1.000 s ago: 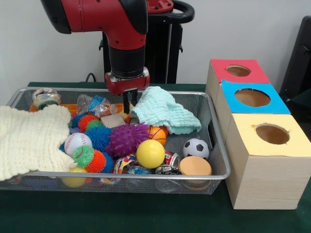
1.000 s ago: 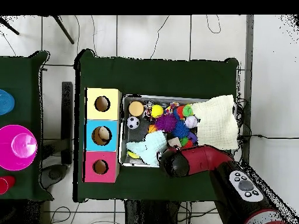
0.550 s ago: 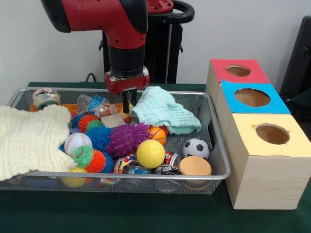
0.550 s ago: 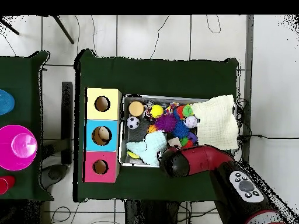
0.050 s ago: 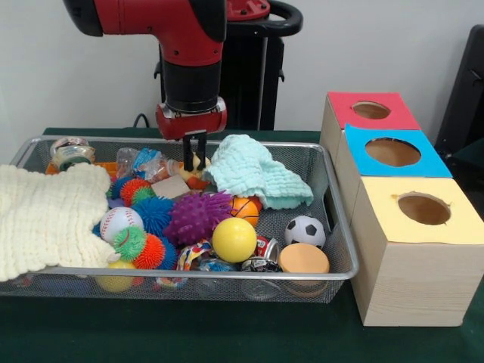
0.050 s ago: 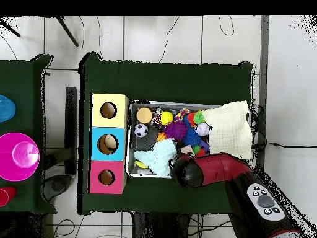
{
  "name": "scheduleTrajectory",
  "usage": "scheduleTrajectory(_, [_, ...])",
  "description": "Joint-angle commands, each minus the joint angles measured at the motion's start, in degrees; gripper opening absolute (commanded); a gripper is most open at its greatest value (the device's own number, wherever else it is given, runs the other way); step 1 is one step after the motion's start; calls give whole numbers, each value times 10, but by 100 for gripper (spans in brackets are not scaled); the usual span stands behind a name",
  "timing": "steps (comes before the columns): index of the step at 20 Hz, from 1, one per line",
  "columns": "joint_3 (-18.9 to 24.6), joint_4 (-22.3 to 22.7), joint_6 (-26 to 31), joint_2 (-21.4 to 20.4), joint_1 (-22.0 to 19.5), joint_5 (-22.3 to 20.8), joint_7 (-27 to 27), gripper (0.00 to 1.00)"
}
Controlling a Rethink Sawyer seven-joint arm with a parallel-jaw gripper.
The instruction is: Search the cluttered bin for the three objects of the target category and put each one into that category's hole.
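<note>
The wire mesh bin sits on the green-covered desk, packed with soft and round toys. The gripper hangs at the bin's far side, its two dark fingers close together around a small yellow-and-orange toy beside the mint green cloth; whether they press on it cannot be told. A tan block lies just in front of that spot. Ball-like things fill the middle: a purple spiky ball, a smooth yellow ball, a small basketball, a soccer ball, a baseball, and blue, orange and green spiky balls crowded against the purple one. A round tan lid-like disc rests at the near corner by the boxes. A cream knitted cloth drapes over the bin's end farthest from the boxes and spills past the rim. Beside the bin stand three wooden boxes in a row, each with a round hole on top: red, blue and yellow. From above, the arm covers one long edge of the bin, and the boxes touch its short side; bare desk lies open beyond the far long rim.
</note>
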Motion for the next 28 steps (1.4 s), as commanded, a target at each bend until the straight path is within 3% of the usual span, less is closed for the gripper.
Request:
scheduleTrajectory(1, [33, -9, 82, -41, -5, 32, -29, 0])
scheduleTrajectory(28, [27, 29, 178, -140, 52, 121, 3, 0])
